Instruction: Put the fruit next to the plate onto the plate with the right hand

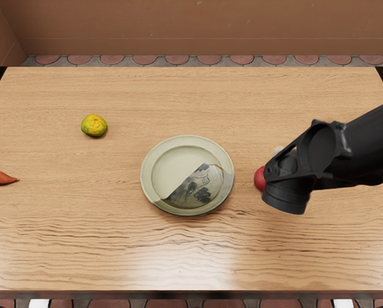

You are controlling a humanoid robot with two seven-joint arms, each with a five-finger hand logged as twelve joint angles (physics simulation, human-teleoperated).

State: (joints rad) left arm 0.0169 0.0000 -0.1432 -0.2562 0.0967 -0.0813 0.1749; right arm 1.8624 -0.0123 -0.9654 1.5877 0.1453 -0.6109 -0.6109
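Here the right robot hand (pixel 281 176) hangs just above the red fruit (pixel 260 178), half hidden under it on the bench (pixel 242 96) beside the plate (pixel 145 173), probably for a grasp from above, though its wrist hides whether it is open or closed.

From my feed I look down on a wide wooden table (pixel 191 96) with pale, wavy grain running across it. Its front edge shows as a darker band near the bottom. Past the far edge I see a narrow strip of floor (pixel 178 59) laid with reddish scalloped tiles in grey grout. A plain brown wall (pixel 197 25) closes the back and meets a lighter side wall (pixel 2 32) in the left corner. The light is soft and even
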